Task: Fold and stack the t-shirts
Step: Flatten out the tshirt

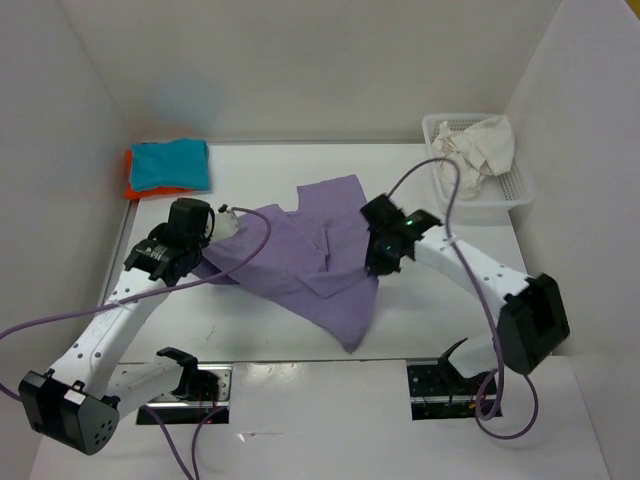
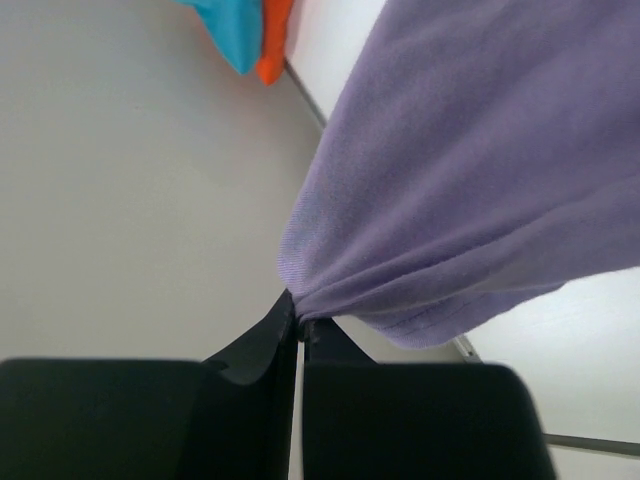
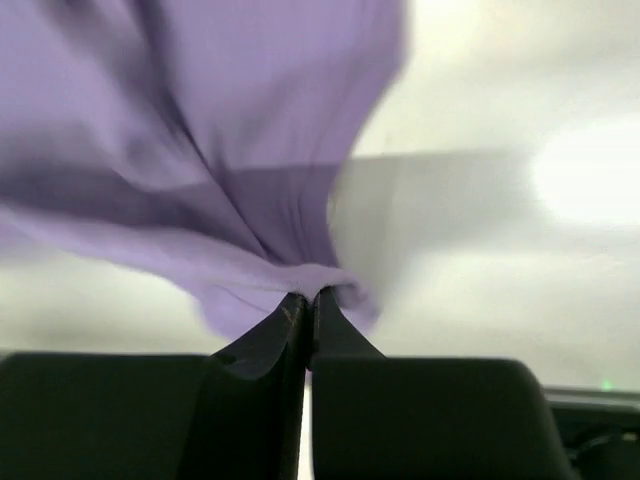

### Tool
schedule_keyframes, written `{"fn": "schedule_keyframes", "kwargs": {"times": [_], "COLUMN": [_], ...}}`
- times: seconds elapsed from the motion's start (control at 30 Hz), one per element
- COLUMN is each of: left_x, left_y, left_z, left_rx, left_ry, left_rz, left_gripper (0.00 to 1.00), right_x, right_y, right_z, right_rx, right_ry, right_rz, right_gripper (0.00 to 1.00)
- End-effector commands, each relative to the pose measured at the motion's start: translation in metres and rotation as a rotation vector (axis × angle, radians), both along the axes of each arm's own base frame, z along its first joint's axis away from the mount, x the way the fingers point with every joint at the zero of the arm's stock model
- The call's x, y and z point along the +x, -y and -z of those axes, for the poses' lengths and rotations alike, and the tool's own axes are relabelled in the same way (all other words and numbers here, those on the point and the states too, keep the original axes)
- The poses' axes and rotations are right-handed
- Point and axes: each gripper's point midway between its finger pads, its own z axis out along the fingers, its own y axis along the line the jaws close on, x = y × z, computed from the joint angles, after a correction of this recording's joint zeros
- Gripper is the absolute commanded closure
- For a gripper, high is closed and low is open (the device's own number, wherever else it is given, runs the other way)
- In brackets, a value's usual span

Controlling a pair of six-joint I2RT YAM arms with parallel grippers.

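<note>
Closed black fingers (image 2: 250, 350) of the left gripper (image 2: 298, 320) fill the foreground of the left wrist view. They are pressed together on a bunched edge of the lavender purple t-shirt (image 2: 470, 180), whose cloth fans out from the pinch. The right wrist view shows the right gripper (image 3: 305, 298) likewise clamped on a gathered fold of the same garment; this view is blurred.

Seen from above, the lavender purple t-shirt spans the middle of the table (image 1: 250, 325) between the two grippers. One sleeve points toward the far wall and one corner trails toward the near edge. How much of the cloth rests on the table cannot be told.

At the far left corner, just beyond the left gripper, the teal-blue t-shirt (image 1: 172, 165) lies folded on top of the orange t-shirt (image 1: 133, 187), whose edge shows at the left and near sides. At the far right, the off-white t-shirt (image 1: 485, 145) sits crumpled inside the white mesh basket (image 1: 505, 195).
</note>
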Motion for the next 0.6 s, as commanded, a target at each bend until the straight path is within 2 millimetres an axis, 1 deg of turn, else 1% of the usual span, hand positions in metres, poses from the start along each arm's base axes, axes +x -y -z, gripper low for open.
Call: {"fn": "schedule_keyframes", "kwargs": {"times": [0.0, 0.03, 0.07, 0.1, 0.13, 0.17, 0.2, 0.23, 0.27, 0.3, 0.33, 0.37, 0.4, 0.43, 0.47, 0.5, 0.57], "left_x": [0.012, 0.013, 0.015, 0.015, 0.010, 0.009, 0.004, 0.000, -0.005, -0.014, -0.019, -0.026, -0.034, -0.035, -0.043, -0.052, -0.062], "left_y": [-0.017, -0.018, -0.019, -0.020, -0.024, -0.024, -0.027, -0.030, -0.032, -0.036, -0.038, -0.040, -0.042, -0.041, -0.042, -0.040, -0.036], "left_z": [-0.073, -0.091, -0.110, -0.146, -0.165, -0.181, -0.201, -0.222, -0.239, -0.251, -0.261, -0.274, -0.282, -0.290, -0.299, -0.311, -0.322], "left_rx": [0.045, 0.056, 0.080, 0.075, 0.082, 0.106, 0.108, 0.112, 0.128, 0.132, 0.134, 0.131, 0.122, 0.112, 0.099, 0.077, 0.053], "left_ry": [0.212, 0.250, 0.279, 0.366, 0.412, 0.437, 0.495, 0.547, 0.593, 0.631, 0.660, 0.699, 0.726, 0.751, 0.783, 0.829, 0.874], "left_rz": [-0.056, -0.056, -0.036, -0.044, -0.051, -0.038, -0.047, -0.057, -0.053, -0.065, -0.066, -0.070, -0.075, -0.067, -0.059, -0.026, 0.029], "left_gripper": [1.00, 1.00, 1.00, 1.00, 1.00, 1.00, 1.00, 1.00, 1.00, 1.00, 1.00, 1.00, 1.00, 1.00, 1.00, 1.00, 1.00], "right_x": [0.048, 0.057, 0.062, 0.067, 0.070, 0.064, 0.060, 0.057, 0.050, 0.045, 0.034, 0.028, 0.015, 0.007, 0.001, -0.008, -0.025], "right_y": [0.066, 0.078, 0.091, 0.113, 0.119, 0.128, 0.143, 0.149, 0.151, 0.152, 0.153, 0.155, 0.160, 0.159, 0.160, 0.166, 0.178], "right_z": [-0.111, -0.155, -0.182, -0.209, -0.262, -0.284, -0.309, -0.351, -0.369, -0.385, -0.412, -0.425, -0.452, -0.467, -0.480, -0.497, -0.516], "right_rx": [-0.026, -0.013, -0.015, -0.061, -0.043, -0.066, -0.109, -0.089, -0.080, -0.068, -0.058, -0.051, -0.004, 0.005, 0.030, 0.045, 0.075], "right_ry": [0.286, 0.375, 0.441, 0.517, 0.646, 0.688, 0.756, 0.854, 0.900, 0.946, 1.025, 1.064, 1.141, 1.187, 1.227, 1.282, 1.352], "right_rz": [0.134, 0.159, 0.179, 0.207, 0.227, 0.239, 0.266, 0.294, 0.308, 0.318, 0.312, 0.317, 0.343, 0.324, 0.315, 0.320, 0.337], "right_gripper": [1.00, 1.00, 1.00, 1.00, 1.00, 1.00, 1.00, 1.00, 1.00, 1.00, 1.00, 1.00, 1.00, 1.00, 1.00, 1.00, 1.00]}}
